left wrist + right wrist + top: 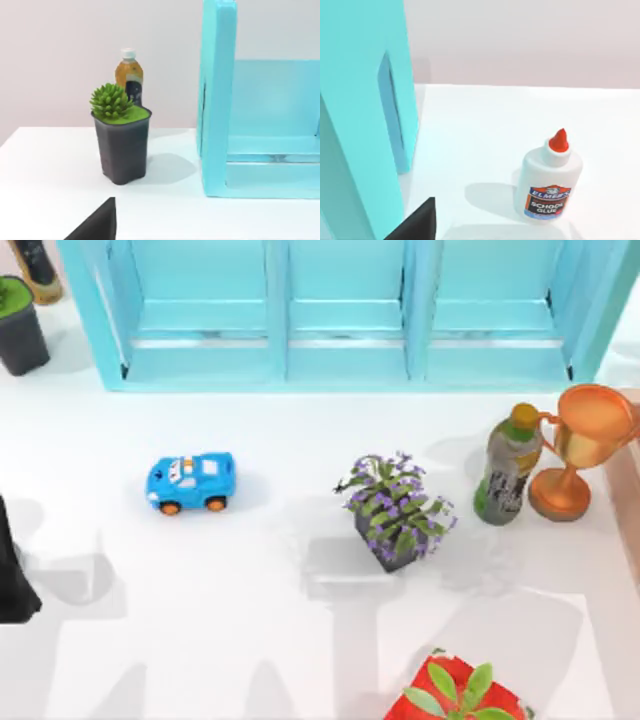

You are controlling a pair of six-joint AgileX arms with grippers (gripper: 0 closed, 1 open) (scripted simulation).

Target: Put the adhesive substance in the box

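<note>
Here, a white Elmer's school glue bottle [548,179] with a red cap stands upright on the white table [520,115], well apart from the turquoise box [360,115], as seen from the right wrist camera. From above, that box [345,310] is an open three-bay shelf along the table's far edge. In front of it lie a blue toy car [190,481], a purple-flowered plant [396,508], a green drink bottle [507,466] and an orange trophy [575,445]. Whether either arm's jaws are spread or pressed together cannot be told. The step in hand appears to be the reach: the right arm would do best to spread its jaws, square them to the glue's flat body below the cap, and close low to keep it upright.
</note>
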